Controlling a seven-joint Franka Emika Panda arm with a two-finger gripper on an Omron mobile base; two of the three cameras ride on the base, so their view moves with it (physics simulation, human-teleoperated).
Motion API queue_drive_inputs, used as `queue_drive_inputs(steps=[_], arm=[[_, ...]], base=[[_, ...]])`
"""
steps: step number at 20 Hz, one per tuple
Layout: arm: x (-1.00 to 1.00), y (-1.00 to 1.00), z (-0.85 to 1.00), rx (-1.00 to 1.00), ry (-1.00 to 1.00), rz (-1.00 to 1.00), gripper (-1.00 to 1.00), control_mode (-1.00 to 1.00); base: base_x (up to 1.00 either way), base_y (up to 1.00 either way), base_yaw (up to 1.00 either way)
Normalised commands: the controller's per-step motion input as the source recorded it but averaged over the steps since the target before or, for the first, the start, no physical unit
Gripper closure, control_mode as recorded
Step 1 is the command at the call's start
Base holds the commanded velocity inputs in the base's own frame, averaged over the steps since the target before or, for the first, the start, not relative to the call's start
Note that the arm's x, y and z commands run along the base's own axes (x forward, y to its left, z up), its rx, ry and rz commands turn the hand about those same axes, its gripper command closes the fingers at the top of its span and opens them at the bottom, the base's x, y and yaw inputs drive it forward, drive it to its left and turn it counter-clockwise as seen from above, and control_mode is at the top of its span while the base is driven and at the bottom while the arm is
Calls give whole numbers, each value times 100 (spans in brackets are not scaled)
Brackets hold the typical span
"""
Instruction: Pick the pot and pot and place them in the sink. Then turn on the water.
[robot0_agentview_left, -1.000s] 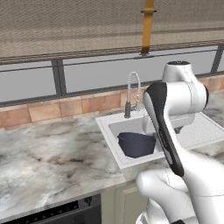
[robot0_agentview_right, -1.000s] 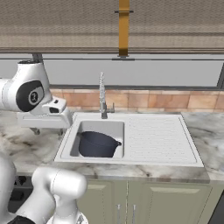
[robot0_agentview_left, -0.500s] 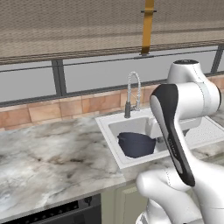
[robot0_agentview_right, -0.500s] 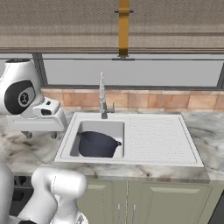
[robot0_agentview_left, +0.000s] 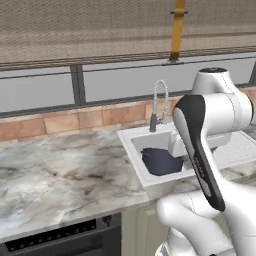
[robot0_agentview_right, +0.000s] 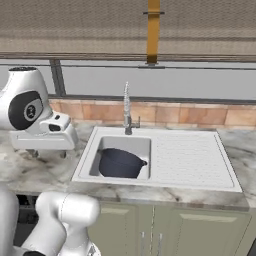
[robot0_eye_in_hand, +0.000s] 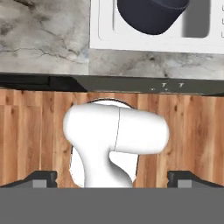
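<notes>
Gaping empty jaws (robot0_eye_in_hand: 112, 180) above wooden floor (robot0_eye_in_hand: 35, 131); navy pot (robot0_agentview_right: 120, 163) inside sink (robot0_agentview_right: 200, 177).

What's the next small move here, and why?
Probably go for the second pot: the sink holds just one dark pot, no water runs from the faucet, and the tool is open and empty, looking down past the counter edge.

Pot (robot0_eye_in_hand: 151, 15) in sink (robot0_eye_in_hand: 101, 26): top edge of hand view cuts off its rim and most of the basin. In left base view, arm hides sink's (robot0_agentview_left: 131, 142) middle, part of drainboard and part of pot (robot0_agentview_left: 160, 161). Faucet (robot0_agentview_right: 126, 107) too thin for detail. Fingertips (robot0_eye_in_hand: 40, 178) clipped at bottom, jaws far apart.
</notes>
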Motion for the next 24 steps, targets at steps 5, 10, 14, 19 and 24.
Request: queue_drive_inputs(steps=[5,10,14,19,24], arm=[[0,0,0,0,0,0,-100,100],[0,0,0,0,0,0,-100,100],[0,0,0,0,0,0,-100,100],[0,0,0,0,0,0,-100,100],[0,0,0,0,0,0,-100,100]], base=[[-4,76,91],[0,59,97],[18,44,91],[25,49,89],[31,50,87]])
